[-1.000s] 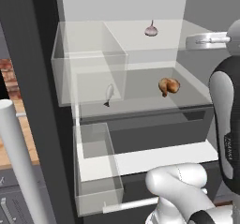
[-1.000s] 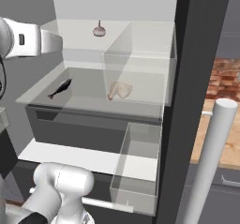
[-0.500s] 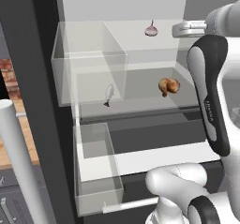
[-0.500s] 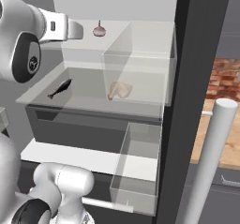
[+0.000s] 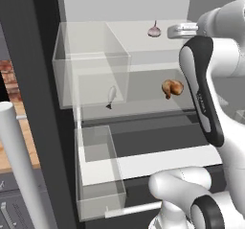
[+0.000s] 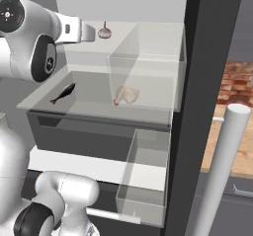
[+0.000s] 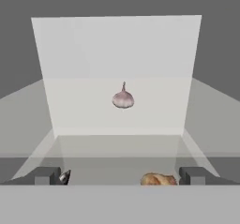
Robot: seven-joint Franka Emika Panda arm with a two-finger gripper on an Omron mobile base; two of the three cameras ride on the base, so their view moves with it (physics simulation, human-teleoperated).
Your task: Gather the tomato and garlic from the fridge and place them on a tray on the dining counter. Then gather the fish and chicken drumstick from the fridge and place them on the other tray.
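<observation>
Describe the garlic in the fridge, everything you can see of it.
The garlic is a single whole bulb, pale pinkish-white with faint purple shading and a thin stem tip pointing up. It stands upright on the fridge's upper shelf, near the white back wall, alone and untouched. The open claw is aimed straight at it, short of the bulb.

garlic point(image 5: 154, 30) on upper fridge shelf point(image 5: 139, 41); fish point(image 5: 111, 96) left of drumstick point(image 5: 172, 87) on shelf below.

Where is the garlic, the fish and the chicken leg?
garlic point(image 7: 123, 98), hand view, middle of the bulb.
fish point(image 6: 63, 93), right base view, middle of its body.
chicken drumstick point(image 5: 172, 87), left base view, meaty end.
</observation>
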